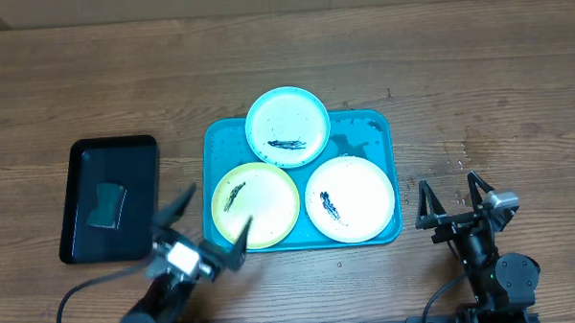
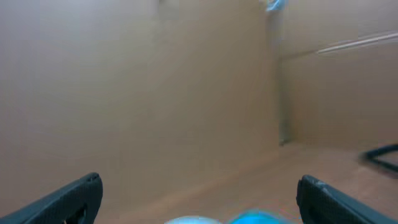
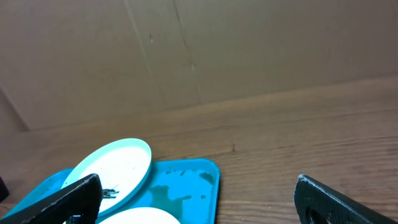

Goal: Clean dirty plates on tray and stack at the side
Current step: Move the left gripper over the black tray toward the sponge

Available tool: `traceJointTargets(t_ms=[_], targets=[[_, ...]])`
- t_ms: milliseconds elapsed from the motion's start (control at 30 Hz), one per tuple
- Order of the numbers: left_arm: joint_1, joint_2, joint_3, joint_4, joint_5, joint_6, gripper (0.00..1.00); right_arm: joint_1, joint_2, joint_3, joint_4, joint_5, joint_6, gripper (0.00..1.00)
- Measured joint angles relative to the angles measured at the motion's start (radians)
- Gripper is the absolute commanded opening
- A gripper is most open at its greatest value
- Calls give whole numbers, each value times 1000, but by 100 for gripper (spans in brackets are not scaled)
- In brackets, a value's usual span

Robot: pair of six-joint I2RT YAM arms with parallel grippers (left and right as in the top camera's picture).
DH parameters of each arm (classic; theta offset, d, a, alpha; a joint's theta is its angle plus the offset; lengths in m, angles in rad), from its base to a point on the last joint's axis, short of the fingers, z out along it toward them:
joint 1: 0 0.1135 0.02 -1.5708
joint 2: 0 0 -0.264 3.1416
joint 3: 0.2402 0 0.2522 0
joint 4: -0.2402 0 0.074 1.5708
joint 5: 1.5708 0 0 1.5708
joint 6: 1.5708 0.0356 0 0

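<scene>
The left gripper (image 1: 220, 205) spreads its fingers wide, empty, over the near-left edge of the yellow-green plate (image 1: 260, 203). The right gripper (image 1: 448, 183), equally wide and empty, is just right of the turquoise tray (image 1: 375, 130). All 3 smeared plates lie on the tray. The white plate (image 1: 356, 199) is beside the yellow-green, and the light-blue-rimmed plate (image 1: 286, 123) overhangs the far rim.
</scene>
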Motion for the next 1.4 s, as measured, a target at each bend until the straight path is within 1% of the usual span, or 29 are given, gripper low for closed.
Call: traceJointTargets(t_ms=[100, 133, 200, 233, 333, 467, 600, 733, 867, 967, 1033, 1133, 1200, 1300, 1400], targets=[[0, -1, 1, 164, 70, -35, 100, 0, 0, 0, 0, 0, 0, 100], [0, -1, 2, 184, 74, -40, 100, 0, 0, 0, 0, 0, 0, 100], [0, -1, 17, 174, 71, -47, 100, 0, 0, 0, 0, 0, 0, 100], [0, -1, 32, 143, 69, -45, 100, 0, 0, 0, 1, 0, 0, 100], [0, 7, 99, -7, 59, -15, 100, 0, 0, 0, 1, 0, 0, 100], [0, 82, 263, -311, 14, 64, 100, 0, 0, 0, 0, 0, 0, 100], [0, 277, 498, -608, -82, 140, 100, 0, 0, 0, 0, 0, 0, 100], [0, 544, 761, -858, -168, 173, 100, 0, 1, 0, 0, 0, 0, 100], [0, 770, 975, -977, -203, 184, 100, 0, 1, 0, 0, 0, 0, 100], [0, 879, 1077, -1023, -231, 192, 100, 0, 1, 0, 0, 0, 0, 100], [0, 952, 1152, -1094, -282, 189, 100, 0, 1, 0, 0, 0, 0, 100], [0, 1090, 1307, -1255, -417, 175, 100, 0, 1, 0, 0, 0, 0, 100], [7, 1209, 1412, -1341, -532, 163, 100, 0, 1, 0, 1, 0, 0, 100], [41, 1326, 1466, -1405, -651, 141, 100, 0, 1, 0, 1, 0, 0, 100], [92, 1418, 1469, -1438, -714, 103, 100, 0, 1, 0, 1, 0, 0, 100]])
